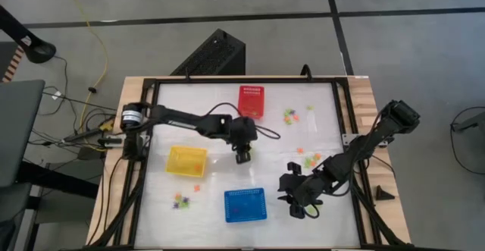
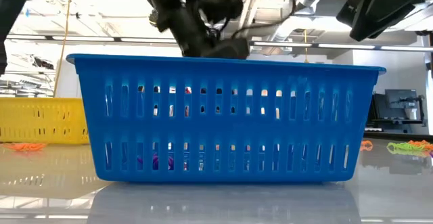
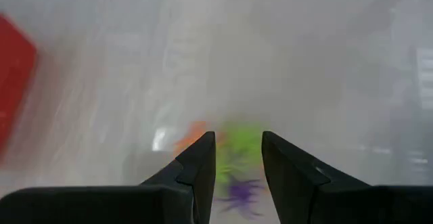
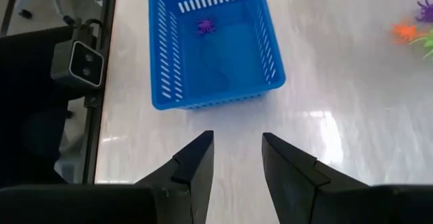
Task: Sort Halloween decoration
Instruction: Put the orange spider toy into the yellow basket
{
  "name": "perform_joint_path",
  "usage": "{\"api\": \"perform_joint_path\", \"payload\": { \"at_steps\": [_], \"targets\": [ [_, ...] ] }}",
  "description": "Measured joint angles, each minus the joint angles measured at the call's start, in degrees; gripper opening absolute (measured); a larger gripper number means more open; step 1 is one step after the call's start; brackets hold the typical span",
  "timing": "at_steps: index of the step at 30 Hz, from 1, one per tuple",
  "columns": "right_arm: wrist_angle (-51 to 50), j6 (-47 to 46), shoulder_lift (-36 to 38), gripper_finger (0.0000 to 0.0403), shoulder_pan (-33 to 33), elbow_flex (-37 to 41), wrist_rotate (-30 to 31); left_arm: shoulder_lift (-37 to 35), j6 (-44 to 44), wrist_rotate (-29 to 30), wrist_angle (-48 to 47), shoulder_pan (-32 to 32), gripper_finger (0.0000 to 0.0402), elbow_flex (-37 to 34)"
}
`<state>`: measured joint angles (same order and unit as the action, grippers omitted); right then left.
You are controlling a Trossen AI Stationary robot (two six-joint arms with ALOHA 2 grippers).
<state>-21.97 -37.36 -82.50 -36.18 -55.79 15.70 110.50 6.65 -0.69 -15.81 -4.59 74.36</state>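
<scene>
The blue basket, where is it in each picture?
High view: the blue basket sits near the table's front edge, left of the right end effector.
Low view: it fills the middle, closest to the camera.
Left wrist view: not in it.
Right wrist view: ahead of the open fingers, a purple trinket inside.
Shared landmark: the basket's slotted walls.

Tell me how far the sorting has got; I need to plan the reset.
Early. Done: one purple trinket lies in the blue basket. In hand: nothing visibly; the left gripper hangs between red basket and blue basket, the right gripper beside the blue one. Left: clusters on the table.
</scene>
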Motion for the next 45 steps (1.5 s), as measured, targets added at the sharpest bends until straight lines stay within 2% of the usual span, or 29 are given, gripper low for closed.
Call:
{"api": "perform_joint_path", "payload": {
  "at_steps": [17,20,25,27,32,38,45],
  "targets": [
    [-0.1,2.0,0.0,0.0159,0.9,0.0,0.7,7.5,-4.5,0.9,2.3,-1.8,0.0106,0.4],
    [0.0,2.0,0.0,0.0159,1.2,0.0,0.9,7.4,-4.5,1.0,1.5,-1.9,0.0088,0.4],
    [0.0,2.0,0.0,0.0159,1.5,0.0,1.0,6.6,-4.5,1.1,0.8,-1.9,0.0018,0.2],
    [0.1,2.0,0.0,0.0159,1.5,0.0,1.0,6.4,-4.5,1.1,1.1,-1.9,0.0007,0.2],
    [0.1,2.0,0.0,0.0159,1.5,0.0,1.0,3.5,-4.5,0.9,0.6,-1.7,0.0001,0.0],
    [0.1,2.0,0.0,0.0159,1.5,0.0,1.1,-4.1,-4.0,0.9,0.7,-1.0,0.0,0.1],
    [0.1,2.0,0.0,0.0159,1.2,0.0,1.0,-14.6,-2.9,1.0,-8.0,2.6,0.0,-1.9]
  ]
}}
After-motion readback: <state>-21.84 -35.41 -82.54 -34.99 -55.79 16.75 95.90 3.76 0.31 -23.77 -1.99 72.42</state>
